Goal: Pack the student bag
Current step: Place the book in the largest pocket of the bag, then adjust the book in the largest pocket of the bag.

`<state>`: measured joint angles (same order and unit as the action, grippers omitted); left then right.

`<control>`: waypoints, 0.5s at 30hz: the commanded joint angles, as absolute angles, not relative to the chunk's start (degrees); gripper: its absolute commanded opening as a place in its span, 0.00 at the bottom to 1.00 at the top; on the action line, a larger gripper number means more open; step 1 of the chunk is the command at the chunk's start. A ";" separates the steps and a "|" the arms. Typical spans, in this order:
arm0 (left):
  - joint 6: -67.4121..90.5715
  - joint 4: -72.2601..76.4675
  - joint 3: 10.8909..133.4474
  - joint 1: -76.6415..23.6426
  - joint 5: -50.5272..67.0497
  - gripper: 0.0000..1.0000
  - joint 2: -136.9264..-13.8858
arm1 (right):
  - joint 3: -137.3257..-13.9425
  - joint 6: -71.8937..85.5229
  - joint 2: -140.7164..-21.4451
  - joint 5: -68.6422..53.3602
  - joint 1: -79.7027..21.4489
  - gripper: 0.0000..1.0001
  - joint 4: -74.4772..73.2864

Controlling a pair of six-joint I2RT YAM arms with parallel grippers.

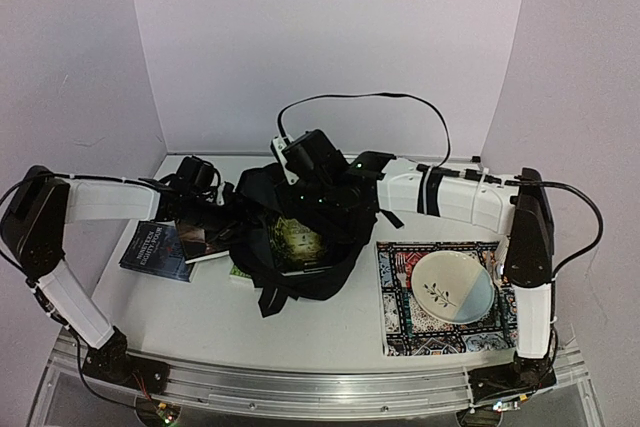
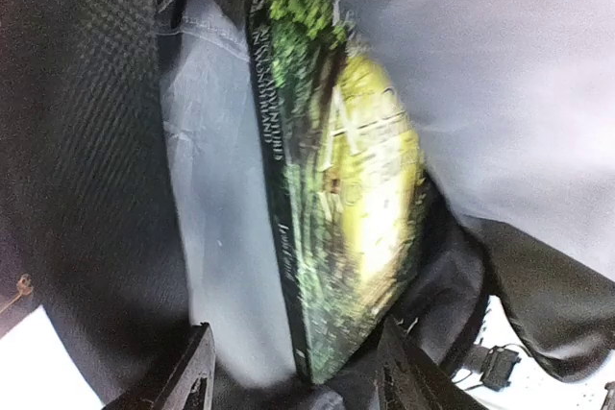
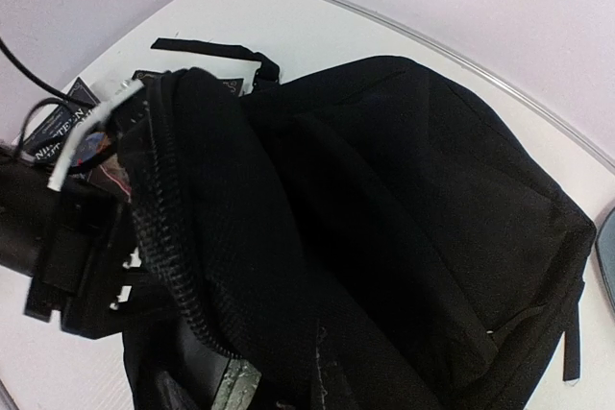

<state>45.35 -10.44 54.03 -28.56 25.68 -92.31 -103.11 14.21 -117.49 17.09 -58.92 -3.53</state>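
A student bag (image 1: 300, 277), black and soft, sits at the middle of a white bench (image 1: 200, 332), its mouth held wide. Inside it stands a green book (image 2: 336, 208) with a leafy green and yellow cover. Pale lettering runs along the spine and reads in part "Adventures in Wonderland".

The left gripper (image 2: 296, 381) reaches into the bag from the bench's left side. Its jaws stand apart, one finger on each side of the book's lower end, not pressing it.

The right gripper (image 1: 305, 187) comes in from the right, over the bag's far rim. It is closed, and the raised zip edge looks pinched in it. Its fingertips are hidden by fabric.

Near the left edge lies a dark book (image 1: 158, 250), with another book between it and the bag's left side. Its pale title looks like "Nineteen Eighty-Four", though it is not sharp.

Toward the near right corner lies a patterned mat (image 1: 400, 327), and on it rests a pale plate (image 1: 452, 285) painted with a sprig.
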 commanded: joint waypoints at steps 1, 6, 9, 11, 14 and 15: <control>49.69 -8.60 52.54 -32.69 22.13 0.60 -87.78 | -107.18 14.58 -119.12 18.95 -59.19 0.00 -3.52; 53.07 -7.74 52.20 -37.22 18.38 0.61 -88.49 | -107.50 15.51 -120.23 18.38 -59.18 0.00 -3.52; 53.84 -6.54 52.29 -37.53 17.99 0.60 -89.91 | -107.46 15.34 -120.66 17.71 -59.17 0.00 -3.59; 54.05 -6.26 52.57 -37.59 18.39 0.60 -90.81 | -107.11 15.13 -120.28 17.83 -59.20 0.00 -3.75; 56.53 -4.85 51.95 -38.35 18.88 0.60 -91.60 | -106.64 14.53 -119.24 18.41 -59.18 0.00 -3.78; 57.65 -4.08 51.44 -38.79 18.57 0.60 -91.72 | -106.61 14.28 -118.91 18.39 -59.20 0.00 -3.74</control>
<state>53.72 -7.90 52.49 -37.85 19.69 -90.74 -104.95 14.83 -119.50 17.38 -58.92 -4.44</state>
